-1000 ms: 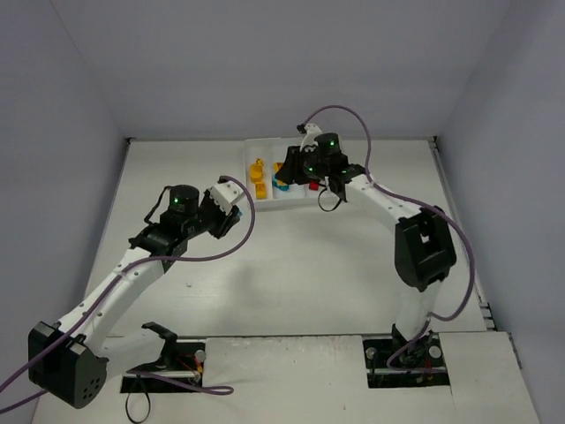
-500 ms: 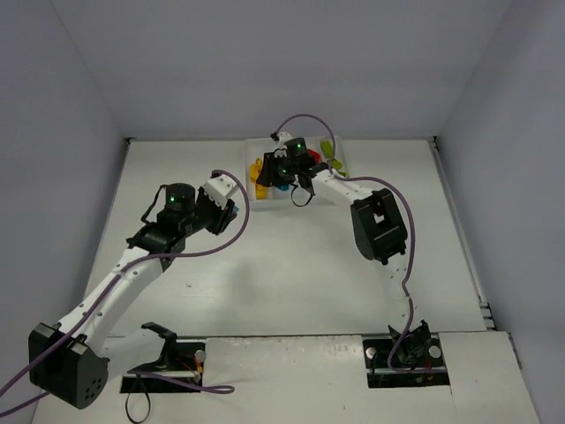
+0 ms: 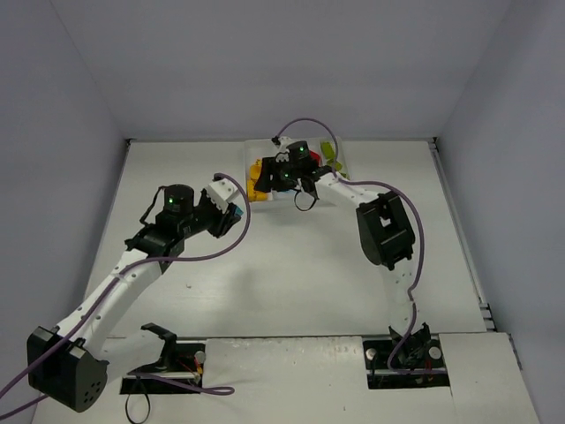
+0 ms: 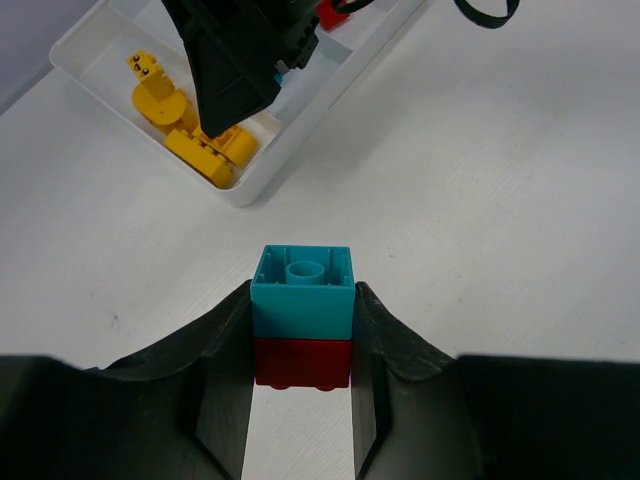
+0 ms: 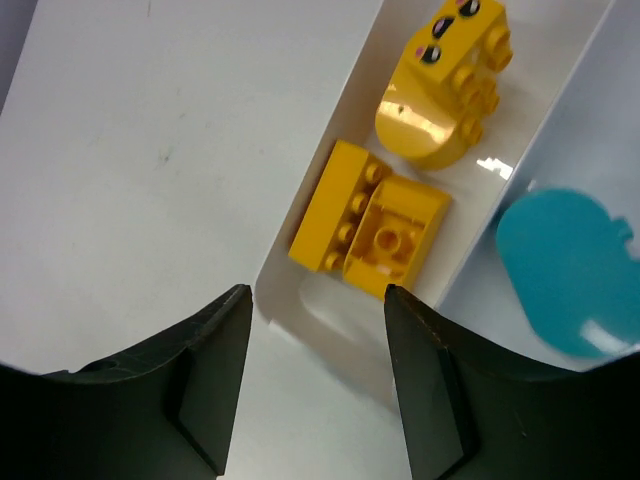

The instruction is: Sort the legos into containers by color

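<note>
The left hand (image 4: 302, 325) is clamped on a stacked brick (image 4: 302, 312), a cyan block joined to a red one. Both fingers press its sides, and the cyan end pokes just past the fingertips. This hand hangs over bare table (image 4: 480, 200), a little short of the near left corner of the white tray (image 4: 262, 180).

The right hand (image 5: 318, 300) has its fingers apart with nothing between them. It hovers over the near end of the tray's leftmost compartment. Just beyond its fingertips, in that compartment, lie the yellow bricks (image 5: 372, 222): two flat ones touching side by side, and past them a rounded one with a small face on it.

In the next compartment to the right sits a rounded cyan piece (image 5: 565, 270), separated from the yellow ones by a white divider. The left wrist view shows a red piece (image 4: 335, 12) farther along, mostly hidden behind the right hand. From above, green pieces (image 3: 330, 155) show at the tray's right end.

The tray lies at the far side of the table, with the right arm stretched out over it.
</note>
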`<state>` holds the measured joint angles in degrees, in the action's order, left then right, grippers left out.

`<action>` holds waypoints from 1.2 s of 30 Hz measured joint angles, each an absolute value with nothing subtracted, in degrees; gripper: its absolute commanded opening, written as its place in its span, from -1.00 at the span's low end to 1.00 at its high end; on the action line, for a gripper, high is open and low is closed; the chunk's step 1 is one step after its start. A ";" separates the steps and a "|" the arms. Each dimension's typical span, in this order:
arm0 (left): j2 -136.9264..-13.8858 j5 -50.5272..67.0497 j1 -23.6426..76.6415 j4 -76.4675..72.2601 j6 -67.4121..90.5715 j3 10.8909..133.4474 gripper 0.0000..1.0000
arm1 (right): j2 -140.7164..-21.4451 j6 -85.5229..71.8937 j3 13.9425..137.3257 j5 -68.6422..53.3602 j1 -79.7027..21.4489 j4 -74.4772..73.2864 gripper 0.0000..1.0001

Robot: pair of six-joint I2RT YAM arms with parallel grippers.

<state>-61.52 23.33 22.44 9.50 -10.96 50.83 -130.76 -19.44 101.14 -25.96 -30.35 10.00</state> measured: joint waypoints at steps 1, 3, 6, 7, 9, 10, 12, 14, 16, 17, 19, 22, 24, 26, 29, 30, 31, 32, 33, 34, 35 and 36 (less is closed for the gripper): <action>-61.23 24.08 22.41 9.50 -11.46 50.81 -0.86 | -128.73 -19.49 98.72 -26.46 -30.35 9.78 0.05; -60.31 25.56 22.44 9.32 -12.40 50.72 -0.86 | -123.61 -19.77 93.93 -27.55 -30.30 9.58 0.06; -58.39 27.66 22.44 8.67 -13.96 50.30 -0.86 | -113.27 -21.08 86.83 -30.06 -30.33 9.85 0.16; -57.76 28.36 22.44 8.58 -14.59 50.04 -0.85 | -109.80 -21.47 84.79 -30.83 -30.41 10.66 0.18; -56.86 29.54 22.44 8.62 -15.70 49.63 -0.85 | -101.93 -22.61 80.71 -32.45 -30.65 12.29 0.27; -56.62 30.09 22.50 8.62 -16.34 49.52 -0.84 | -98.50 -23.00 79.07 -32.93 -30.94 13.32 0.30; -56.31 31.29 22.79 8.62 -17.58 49.21 -0.77 | -92.73 -23.90 76.44 -33.78 -31.99 14.81 0.33; -55.99 31.97 23.27 8.71 -18.83 48.64 -0.76 | -88.12 -24.95 73.93 -34.35 -33.87 16.78 0.36; -55.44 32.38 24.08 8.75 -20.01 47.94 -0.75 | -84.97 -26.04 71.00 -34.79 -35.83 18.65 0.37; -55.09 32.69 24.56 8.78 -20.62 47.57 -0.70 | -83.66 -26.94 68.90 -34.96 -37.10 19.97 0.37; -54.24 33.17 25.39 8.80 -21.50 47.03 -0.69 | -83.05 -27.79 66.63 -35.46 -38.65 20.43 0.37; -52.97 33.74 26.15 8.69 -22.41 46.96 -0.69 | -83.02 -29.82 61.87 -35.29 -39.81 22.13 0.37; -52.16 34.09 26.26 8.45 -22.65 46.89 -0.68 | -83.05 -30.72 59.35 -34.92 -40.05 22.04 0.37; -51.53 34.48 26.41 8.01 -23.00 46.59 -0.68 | -83.02 -31.57 57.98 -34.76 -40.23 22.20 0.37; -51.31 34.54 26.68 7.88 -23.62 46.04 -0.68 | -83.00 -32.42 57.17 -34.76 -40.23 23.22 0.37; -51.44 34.65 26.81 7.88 -23.75 46.02 -0.68 | -83.00 -32.71 57.12 -34.74 -40.23 23.51 0.37; -51.57 34.72 26.98 7.88 -23.90 46.04 -0.68 | -82.98 -33.01 57.10 -34.74 -40.23 23.79 0.37; -51.66 34.72 27.05 7.88 -24.01 46.02 -0.68 | -82.89 -33.12 57.10 -34.74 -40.23 24.01 0.37; -51.75 34.72 27.22 7.88 -24.08 46.02 -0.68 | -82.72 -33.26 57.08 -34.74 -40.23 24.21 0.37; -51.79 34.70 27.33 7.88 -24.12 46.02 -0.68 | -82.46 -33.39 57.08 -34.74 -40.23 24.38 0.37; -51.88 34.68 27.40 7.88 -24.14 46.02 -0.68 | -82.13 -33.45 57.08 -34.72 -40.23 24.49 0.37; -51.92 34.70 27.40 7.88 -24.25 46.02 -0.68 | -81.80 -33.52 57.08 -34.72 -40.23 24.58 0.37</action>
<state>-51.92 34.70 27.40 7.88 -24.25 46.02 -81.80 -33.52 57.08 -34.72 -40.23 24.58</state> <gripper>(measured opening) 0.301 0.685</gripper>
